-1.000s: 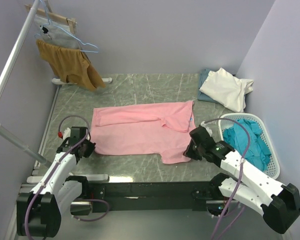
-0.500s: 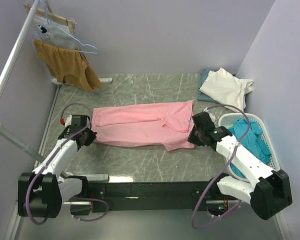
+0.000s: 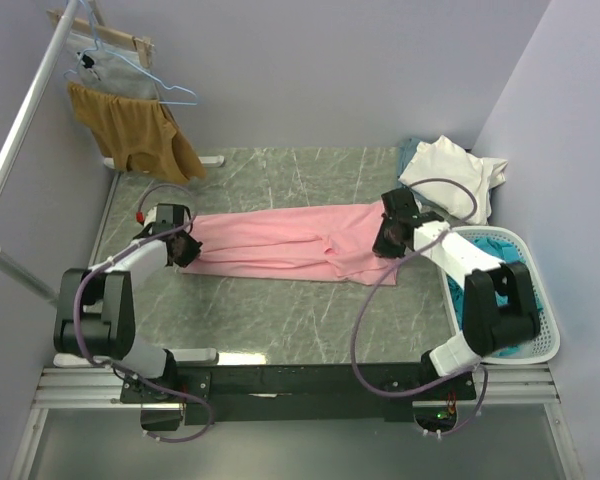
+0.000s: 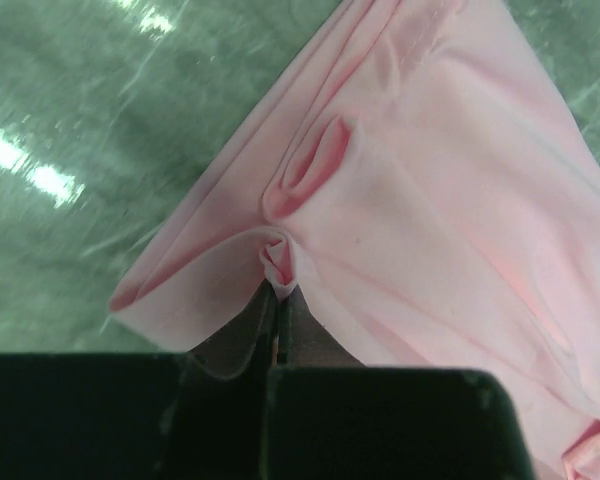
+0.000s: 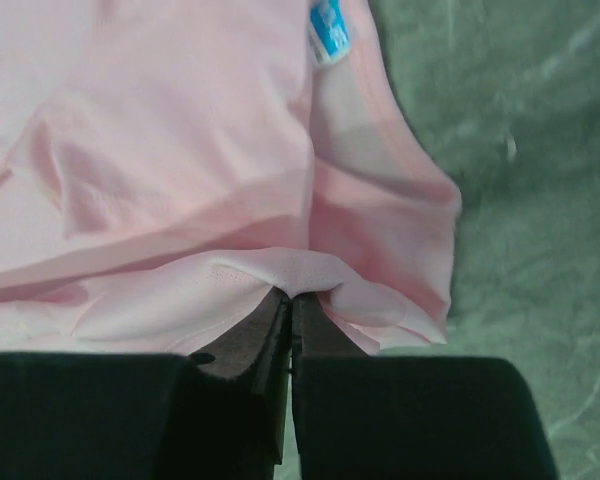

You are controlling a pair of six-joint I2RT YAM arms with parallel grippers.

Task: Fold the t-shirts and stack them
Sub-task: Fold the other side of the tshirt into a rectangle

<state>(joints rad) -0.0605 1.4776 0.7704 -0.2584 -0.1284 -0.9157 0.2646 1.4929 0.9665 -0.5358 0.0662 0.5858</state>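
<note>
Both arms have been swung away from the near edge since the earlier frame. The near side of the light pink t-shirt (image 3: 280,245) has been carried back with them, so the wide shape seen before has been made into a thin strip.

Closest to the arm bases, only bare green surface (image 3: 280,320) is seen. A little farther back, the pink strip is laid flat across the middle of the surface. Its long side is stretched from left to right. The left tool (image 3: 183,250) is placed at the left end, and its fingers are pinched together on a small fold of pink cloth. The right tool (image 3: 385,243) is placed at the right end, by the neck with the blue tag, and the hem there is squeezed between its closed fingers.

To the right, teal t-shirts (image 3: 490,250) are kept in a white basket (image 3: 480,232). In the far right corner, a cream-white t-shirt (image 3: 450,175) is laid on top of a grey-blue t-shirt (image 3: 410,158). At the far left, a mustard-brown garment (image 3: 135,135) is hung up.

Because the strip is stretched sideways, one end will likely have to be brought over to the other end. Each end is held by its own arm. The pile in the corner is much nearer to the right arm.
</note>
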